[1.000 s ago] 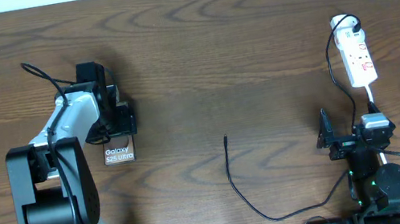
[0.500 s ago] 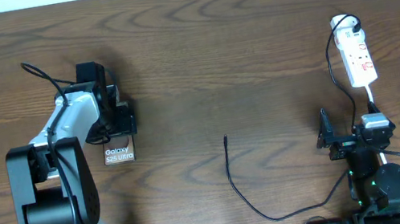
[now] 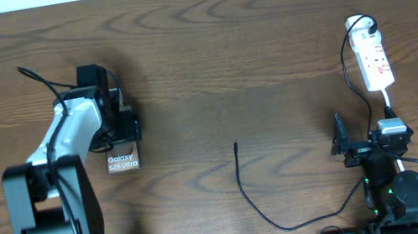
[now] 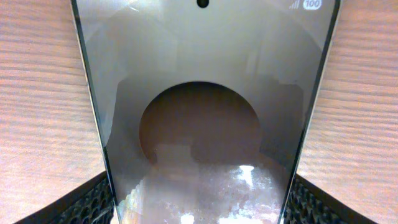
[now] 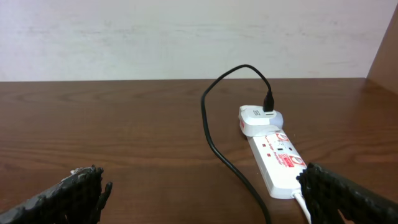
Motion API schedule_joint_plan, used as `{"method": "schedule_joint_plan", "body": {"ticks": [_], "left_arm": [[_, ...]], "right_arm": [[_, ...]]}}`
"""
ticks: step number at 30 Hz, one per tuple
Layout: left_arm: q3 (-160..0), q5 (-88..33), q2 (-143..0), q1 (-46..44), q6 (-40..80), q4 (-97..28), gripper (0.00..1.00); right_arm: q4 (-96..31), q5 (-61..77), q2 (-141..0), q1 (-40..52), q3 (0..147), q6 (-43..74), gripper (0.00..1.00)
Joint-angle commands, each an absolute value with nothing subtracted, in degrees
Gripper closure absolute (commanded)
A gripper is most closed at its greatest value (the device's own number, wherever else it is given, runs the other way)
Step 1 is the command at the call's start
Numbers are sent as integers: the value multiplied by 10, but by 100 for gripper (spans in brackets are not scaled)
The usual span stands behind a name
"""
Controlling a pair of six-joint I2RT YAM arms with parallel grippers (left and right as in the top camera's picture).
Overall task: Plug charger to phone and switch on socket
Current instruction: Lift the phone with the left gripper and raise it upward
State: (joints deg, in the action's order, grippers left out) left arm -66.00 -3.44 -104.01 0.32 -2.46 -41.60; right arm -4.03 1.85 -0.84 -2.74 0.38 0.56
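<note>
The phone (image 3: 122, 160) is just above the left of the wooden table, showing its "Galaxy" lettering. My left gripper (image 3: 114, 134) is over its far end. In the left wrist view the glossy phone face (image 4: 199, 93) fills the frame, and the fingers of the left gripper (image 4: 199, 208) press on its two long edges. The charger's black cable (image 3: 242, 188) lies mid-table, its tip free and pointing away, well apart from the phone. The white socket (image 3: 374, 62) lies at the far right. My right gripper (image 3: 365, 135) is open and empty just short of the socket (image 5: 277, 158).
A white plug (image 5: 260, 118) sits in the socket's far end with the black cable (image 5: 214, 140) looping from it. A white cord (image 3: 403, 157) runs from the socket past my right arm. A pale wall stands behind the table's far edge.
My left arm and the phone in its grip have risen slightly. The right arm, cable and socket have not moved.
</note>
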Motion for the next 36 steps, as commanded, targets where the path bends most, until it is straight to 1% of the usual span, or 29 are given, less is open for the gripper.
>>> {"method": "schedule_joint_plan", "body": {"ticks": [1, 4, 8, 12, 16, 18, 27, 32, 36], "left_arm": [[-664, -26, -988, 3, -30, -420, 93], [-664, -30, -956, 3, -30, -425, 93], [-664, -78, -926, 3, -30, -429, 93], [-664, -187, -907, 3, -29, -429, 93], [-664, -331, -905, 3, -25, -422, 92], [-664, -398, -905, 3, -5, -410, 93], [-664, -630, -905, 3, 210, -289, 93], [-664, -726, -905, 3, 396, -179, 93], [-663, -757, -905, 3, 538, -110, 93]], "right_arm": [[-43, 16, -6, -22, 3, -3, 1], [-43, 16, -6, -22, 3, -3, 1], [-43, 16, -6, -22, 3, -3, 1], [-43, 16, -6, -22, 3, -3, 1], [-43, 16, -6, -22, 3, -3, 1], [-43, 16, -6, -22, 3, -3, 1], [-43, 16, -6, -22, 3, -3, 1], [-43, 16, -6, -22, 3, -3, 1], [-43, 16, -6, -22, 3, -3, 1]]}}
